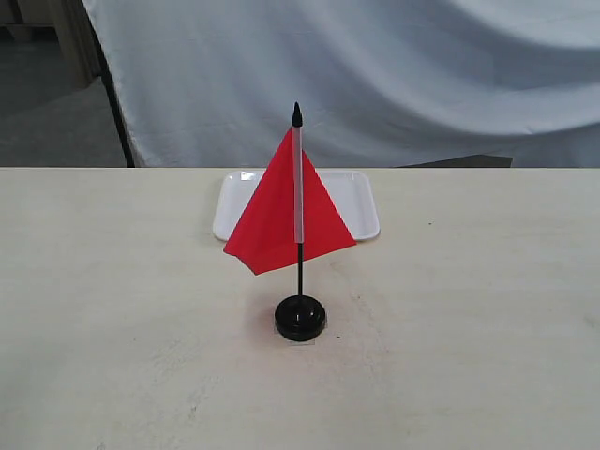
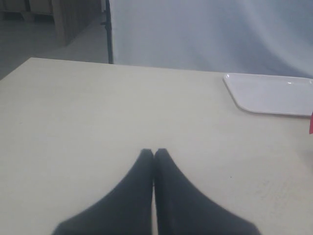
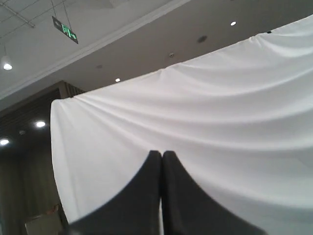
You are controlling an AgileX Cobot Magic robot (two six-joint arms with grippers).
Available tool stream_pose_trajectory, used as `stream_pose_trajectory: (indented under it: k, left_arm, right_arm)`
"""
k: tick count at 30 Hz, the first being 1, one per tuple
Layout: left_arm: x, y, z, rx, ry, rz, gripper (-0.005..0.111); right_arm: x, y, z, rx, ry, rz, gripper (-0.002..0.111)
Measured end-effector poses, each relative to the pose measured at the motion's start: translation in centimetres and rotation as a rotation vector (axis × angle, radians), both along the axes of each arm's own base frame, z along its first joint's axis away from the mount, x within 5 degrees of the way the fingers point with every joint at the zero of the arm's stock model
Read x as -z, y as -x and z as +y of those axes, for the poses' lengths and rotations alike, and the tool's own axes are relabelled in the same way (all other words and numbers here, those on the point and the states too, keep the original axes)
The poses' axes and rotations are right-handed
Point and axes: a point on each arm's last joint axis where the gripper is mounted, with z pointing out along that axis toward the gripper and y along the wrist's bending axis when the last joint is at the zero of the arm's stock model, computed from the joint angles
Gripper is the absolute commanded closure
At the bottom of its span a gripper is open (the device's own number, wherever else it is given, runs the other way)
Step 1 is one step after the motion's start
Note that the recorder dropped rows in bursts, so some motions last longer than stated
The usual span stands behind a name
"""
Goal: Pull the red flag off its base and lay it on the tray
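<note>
My left gripper [image 2: 154, 152] has its jaws pressed together on nothing, well above the tabletop [image 2: 73, 122]. My right gripper [image 3: 161, 155] is likewise closed and empty, aimed up at a white drape [image 3: 195, 122]. The red flag [image 1: 281, 220] stands upright in the base [image 1: 300, 319] mid-table, with the tray [image 1: 361, 202] behind it at the far edge. Nothing is done yet: gripping, pulling and laying are all left.

The red flag [image 1: 281, 225] stands upright in the base [image 1: 300, 319] — a thin black stick with a pointed tip and whitish sleeve, seated in the small round black puck, the cloth hanging in a triangle. Behind it lies the tray [image 1: 364, 211], white, flat and round-cornered — partly hidden by the cloth.
</note>
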Motion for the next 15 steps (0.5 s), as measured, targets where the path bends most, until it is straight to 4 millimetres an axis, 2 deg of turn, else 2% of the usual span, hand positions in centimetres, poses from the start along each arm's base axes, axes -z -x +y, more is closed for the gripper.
stream_pose_trajectory:
  k: [4, 9, 15]
  left_arm:
    - [0.0, 0.0, 0.0, 0.0, 0.0, 0.0, 0.107]
    - [0.0, 0.0, 0.0, 0.0, 0.0, 0.0, 0.107]
    - [0.0, 0.0, 0.0, 0.0, 0.0, 0.0, 0.107]
  right_arm:
    - [0.3, -1.7, 0.1, 0.009, 0.045, 0.079, 0.109]
    - [1.4, -4.7, 0.5, 0.015, 0.162, 0.229, 0.109]
    - [4.8, -8.9, 0.8, 0.005, 0.291, 0.493, 0.109]
